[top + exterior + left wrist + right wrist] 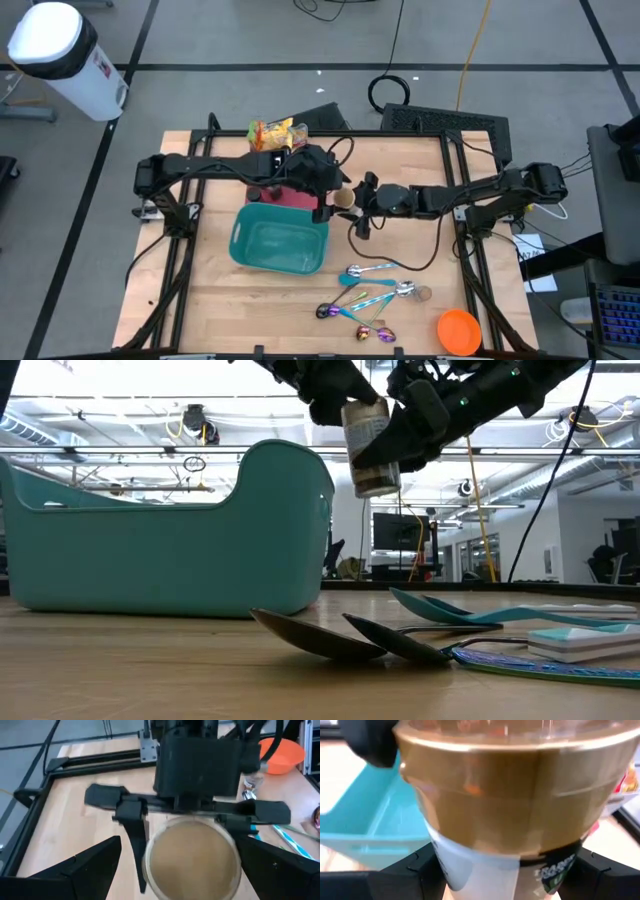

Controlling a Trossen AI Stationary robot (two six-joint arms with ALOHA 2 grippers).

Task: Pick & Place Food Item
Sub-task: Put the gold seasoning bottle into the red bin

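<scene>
I am holding the cup [371, 448] in the air beside the teal bin [280, 240], right gripper [349, 199] clamped around it and left gripper [322, 183] open at its end, and I judge handing it to the left gripper comes next.

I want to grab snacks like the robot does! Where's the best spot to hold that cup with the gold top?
Around its straight side wall, coming in level from the side. The cup is a round, upright tub held above the table near the teal bin. The right gripper pinches it across the body under the gold band, beside the left gripper.
</scene>
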